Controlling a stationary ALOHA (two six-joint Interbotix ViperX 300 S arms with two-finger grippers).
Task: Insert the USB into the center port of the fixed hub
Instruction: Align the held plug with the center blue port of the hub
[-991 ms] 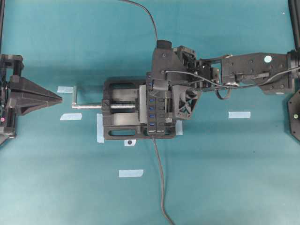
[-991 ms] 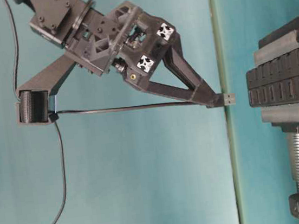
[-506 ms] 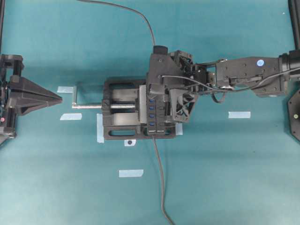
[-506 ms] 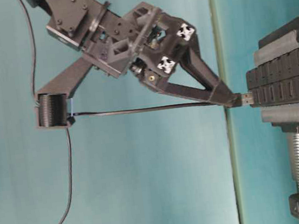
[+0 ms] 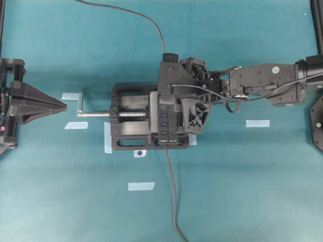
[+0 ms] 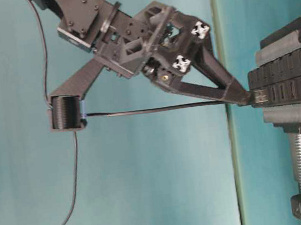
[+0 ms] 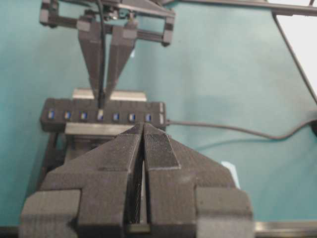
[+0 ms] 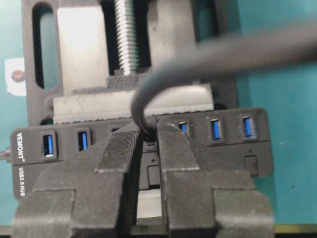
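Note:
The fixed hub (image 5: 167,137) is a black bar with blue slots, clamped in a vise (image 5: 128,141). My right gripper (image 5: 164,99) reaches down onto it, shut on the USB (image 6: 258,97). The plug's metal tip meets the hub's face (image 6: 287,82). In the left wrist view the right fingers (image 7: 119,64) come down on the fourth blue slot, the center port (image 7: 100,115). The right wrist view shows the gripper (image 8: 148,133) pinching the plug, with the port hidden behind it. How deep the plug sits I cannot tell. My left gripper (image 5: 64,106) rests shut and empty at the far left.
The USB's thin cable (image 5: 151,22) loops away over the top edge. The hub's own cable (image 5: 172,196) runs to the near edge. The vise's silver screw and handle (image 5: 96,114) point toward the left gripper. Strips of pale tape (image 5: 257,123) lie on the teal table.
My right gripper has carried the USB down to the hub. Its metal tip, clear of the hub a second ago, now touches the face. The left arm has not moved.

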